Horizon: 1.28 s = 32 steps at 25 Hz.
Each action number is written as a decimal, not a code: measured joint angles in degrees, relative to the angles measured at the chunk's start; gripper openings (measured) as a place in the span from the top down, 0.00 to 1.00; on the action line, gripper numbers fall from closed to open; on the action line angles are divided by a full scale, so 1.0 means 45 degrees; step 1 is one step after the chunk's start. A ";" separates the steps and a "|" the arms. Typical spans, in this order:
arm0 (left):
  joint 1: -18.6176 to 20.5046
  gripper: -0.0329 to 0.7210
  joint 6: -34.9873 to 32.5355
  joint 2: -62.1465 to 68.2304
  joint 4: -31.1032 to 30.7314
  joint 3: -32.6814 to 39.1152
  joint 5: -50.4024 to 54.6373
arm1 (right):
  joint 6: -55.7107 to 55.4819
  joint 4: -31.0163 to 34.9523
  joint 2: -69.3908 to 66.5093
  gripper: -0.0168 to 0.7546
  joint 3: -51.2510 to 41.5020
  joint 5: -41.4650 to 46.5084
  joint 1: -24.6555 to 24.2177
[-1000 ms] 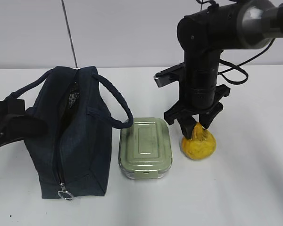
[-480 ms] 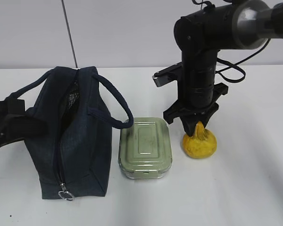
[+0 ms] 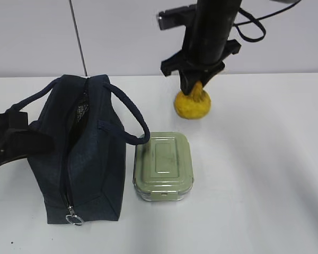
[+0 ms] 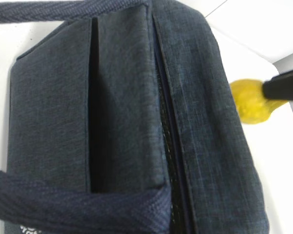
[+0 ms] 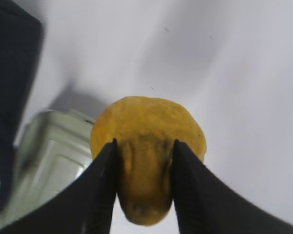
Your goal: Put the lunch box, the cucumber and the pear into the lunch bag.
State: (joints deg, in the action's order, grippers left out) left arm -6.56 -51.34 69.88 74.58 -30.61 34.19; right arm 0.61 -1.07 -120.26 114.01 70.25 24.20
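Pear (image 3: 192,105) airborne, neck pinched between my right gripper (image 3: 193,83) fingers, above table behind lunch box (image 3: 163,165). Lunch bag (image 3: 77,153) zipper open; lunch box outside beside it. Cucumber unseen. Left gripper at bag side, state unclear. Nothing confirmed packed.

A plain white surface (image 3: 265,185) fills the lower two thirds of the exterior view, and soft grey shadows are cast on it at the right. Behind it, a pale grey wall (image 3: 122,37) takes up the upper third of the frame. A thin dark vertical seam (image 3: 78,37) is seen on the wall at the upper left, slanting slightly down to the surface's far edge.
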 joint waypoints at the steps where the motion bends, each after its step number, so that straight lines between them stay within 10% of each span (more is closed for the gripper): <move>1: 0.0000 0.98 0.0000 0.0000 0.0000 0.0000 0.0000 | 0.0096 0.0484 0.0094 0.63 0.0394 0.0051 0.0000; 11: 0.0000 0.98 0.0000 0.0000 0.0000 0.0000 0.0000 | 0.2386 0.6609 0.0283 0.63 0.2561 0.0241 0.0185; 26: 0.0000 0.98 0.0000 0.0000 0.0000 0.0000 -0.0075 | 0.3861 0.8114 -0.2311 0.61 0.2608 -0.2455 0.1128; 32: 0.0000 0.98 0.0000 0.0000 0.0000 0.0000 0.0056 | 0.4215 0.8400 -0.2535 0.39 0.2675 -0.2923 0.1128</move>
State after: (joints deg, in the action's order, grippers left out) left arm -6.56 -51.34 69.88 74.58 -30.61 34.44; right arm 19.58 36.73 -131.67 126.05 57.10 29.27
